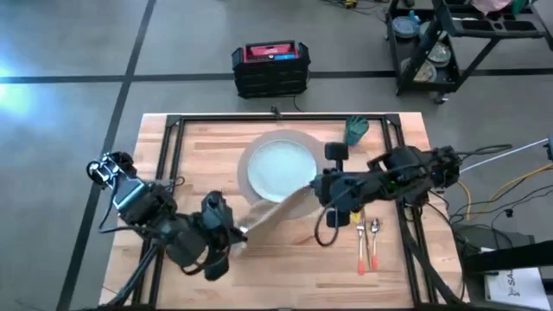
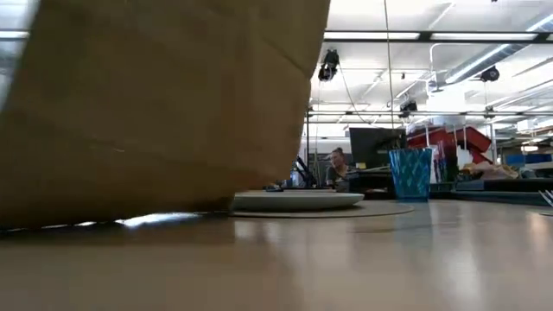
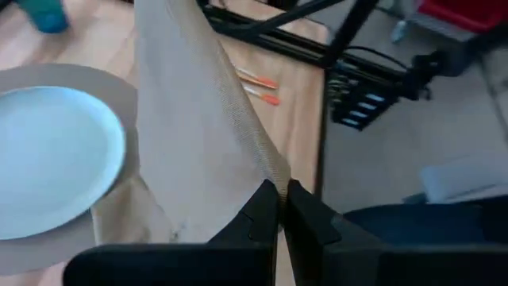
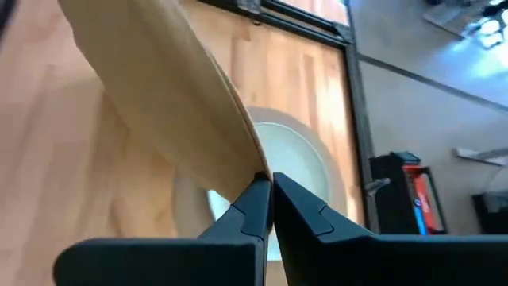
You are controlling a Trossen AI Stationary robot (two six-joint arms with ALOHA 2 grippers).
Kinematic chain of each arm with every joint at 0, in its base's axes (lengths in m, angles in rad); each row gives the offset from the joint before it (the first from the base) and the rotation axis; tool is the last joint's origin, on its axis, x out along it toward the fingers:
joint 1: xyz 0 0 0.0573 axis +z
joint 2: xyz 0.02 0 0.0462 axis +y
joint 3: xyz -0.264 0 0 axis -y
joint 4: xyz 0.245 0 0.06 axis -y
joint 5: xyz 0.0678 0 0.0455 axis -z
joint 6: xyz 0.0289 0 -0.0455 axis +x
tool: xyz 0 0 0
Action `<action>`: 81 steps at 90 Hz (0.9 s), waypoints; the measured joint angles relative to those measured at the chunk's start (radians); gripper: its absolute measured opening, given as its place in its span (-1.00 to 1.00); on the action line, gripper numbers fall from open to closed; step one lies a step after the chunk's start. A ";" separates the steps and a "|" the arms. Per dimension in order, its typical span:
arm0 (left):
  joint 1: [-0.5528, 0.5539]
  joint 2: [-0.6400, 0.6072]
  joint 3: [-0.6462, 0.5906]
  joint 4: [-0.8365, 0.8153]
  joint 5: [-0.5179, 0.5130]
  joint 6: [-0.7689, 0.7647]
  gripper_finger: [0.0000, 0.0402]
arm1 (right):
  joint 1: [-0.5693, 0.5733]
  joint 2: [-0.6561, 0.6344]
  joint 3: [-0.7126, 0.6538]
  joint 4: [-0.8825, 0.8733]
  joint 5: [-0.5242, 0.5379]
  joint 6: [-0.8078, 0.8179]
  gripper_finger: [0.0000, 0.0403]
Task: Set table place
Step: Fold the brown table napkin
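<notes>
A brown cloth napkin (image 1: 278,214) is stretched between my two grippers, just in front of the pale blue-green plate (image 1: 279,168) on its round tan mat (image 1: 246,155). My left gripper (image 1: 240,231) is shut on its near-left end and my right gripper (image 1: 313,194) on its far-right end. In the low view the napkin (image 2: 155,104) fills the left foreground, with the plate (image 2: 298,200) and the teal cup (image 2: 410,173) behind it. The orange-handled fork and spoon (image 1: 367,246) lie on the table to the right. My left gripper pinches a corner of the napkin (image 3: 274,176) between its two fingertips. From there the cloth runs taut toward the other gripper, lifted above the table. My right gripper pinches the napkin's opposite corner (image 4: 258,168) between its fingertips. The cloth spreads away from the fingers as a smooth sheet above the plate's near side.
The teal cup (image 1: 356,130) stands at the far right of the mat. A black rail frame (image 1: 173,155) runs around the tabletop. A black and red case (image 1: 270,67) sits on the floor beyond the table, and a black cart (image 1: 458,43) stands at the far right.
</notes>
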 joint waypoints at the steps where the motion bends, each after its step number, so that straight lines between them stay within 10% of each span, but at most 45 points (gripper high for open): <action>1: -0.002 0.000 0.001 0.000 0.000 0.000 -1.00 | 0.002 -0.001 0.000 0.000 0.000 0.002 -1.00; 53: -0.022 0.057 -0.146 0.111 0.012 -0.033 -1.00 | 0.009 0.009 -0.002 -0.050 -0.043 0.085 -1.00; 81: -0.093 0.059 -0.429 0.370 0.066 -0.210 -1.00 | 0.010 0.084 -0.094 -0.052 -0.149 0.162 -1.00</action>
